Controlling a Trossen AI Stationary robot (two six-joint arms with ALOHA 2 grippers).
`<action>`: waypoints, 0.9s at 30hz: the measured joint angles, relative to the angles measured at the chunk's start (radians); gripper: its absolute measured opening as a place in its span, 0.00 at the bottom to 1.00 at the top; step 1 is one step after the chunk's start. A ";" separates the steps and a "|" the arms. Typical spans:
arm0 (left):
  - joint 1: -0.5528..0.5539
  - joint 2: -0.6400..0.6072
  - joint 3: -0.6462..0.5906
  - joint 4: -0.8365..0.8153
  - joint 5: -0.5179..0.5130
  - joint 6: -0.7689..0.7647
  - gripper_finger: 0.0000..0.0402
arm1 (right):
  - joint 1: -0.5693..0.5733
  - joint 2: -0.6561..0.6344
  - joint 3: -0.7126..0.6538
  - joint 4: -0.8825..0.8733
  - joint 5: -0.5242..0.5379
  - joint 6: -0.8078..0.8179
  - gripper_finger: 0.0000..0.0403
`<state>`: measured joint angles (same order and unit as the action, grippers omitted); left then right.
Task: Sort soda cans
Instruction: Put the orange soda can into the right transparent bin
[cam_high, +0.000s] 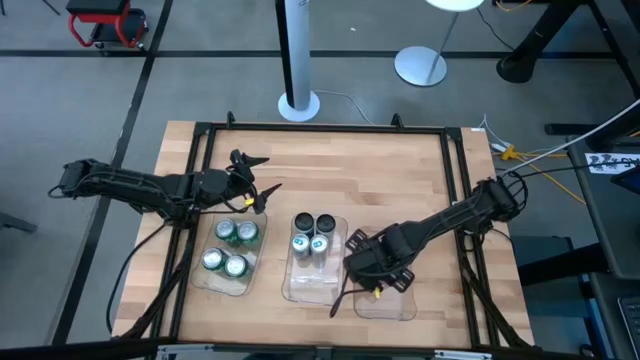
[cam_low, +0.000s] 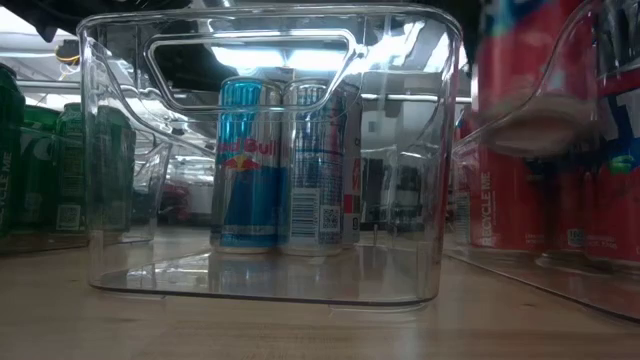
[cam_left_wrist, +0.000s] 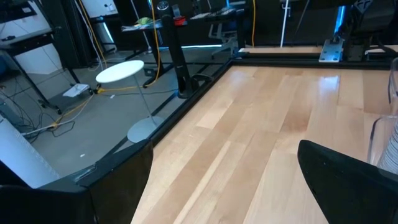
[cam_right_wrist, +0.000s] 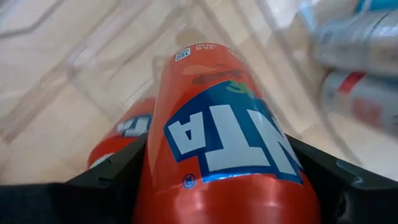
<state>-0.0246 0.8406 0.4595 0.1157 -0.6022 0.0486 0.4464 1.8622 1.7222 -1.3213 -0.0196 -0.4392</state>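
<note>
Nearest the counter's front edge, the right end effector (cam_high: 375, 272) is closed around a red cylindrical soda can with blue-and-white lettering (cam_right_wrist: 221, 134), holding it over the right-hand clear rectangular plastic tray (cam_high: 400, 305), where more red cans (cam_low: 520, 200) stand. Beside that tray, the middle clear tray (cam_high: 300, 285) holds four silver-grey cans (cam_high: 312, 238). Beyond it, the left clear tray (cam_high: 205, 280) holds four green cans (cam_high: 230, 248). Just behind that tray, the left end effector (cam_high: 255, 180) hovers over the light wooden counter (cam_high: 380, 180), fingers wide apart and empty.
</note>
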 joint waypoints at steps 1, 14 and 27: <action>0.000 0.000 0.000 -0.001 0.000 0.000 0.97 | 0.002 0.003 0.000 -0.020 0.001 0.009 0.72; 0.000 0.000 0.000 0.000 0.000 0.000 0.97 | 0.001 0.076 -0.002 -0.009 0.009 0.002 0.72; 0.000 0.000 0.000 -0.001 0.000 0.000 0.97 | -0.001 0.147 -0.003 0.023 0.011 -0.022 0.90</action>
<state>-0.0246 0.8406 0.4595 0.1147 -0.6018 0.0486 0.4451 2.0094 1.7191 -1.2981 -0.0089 -0.4617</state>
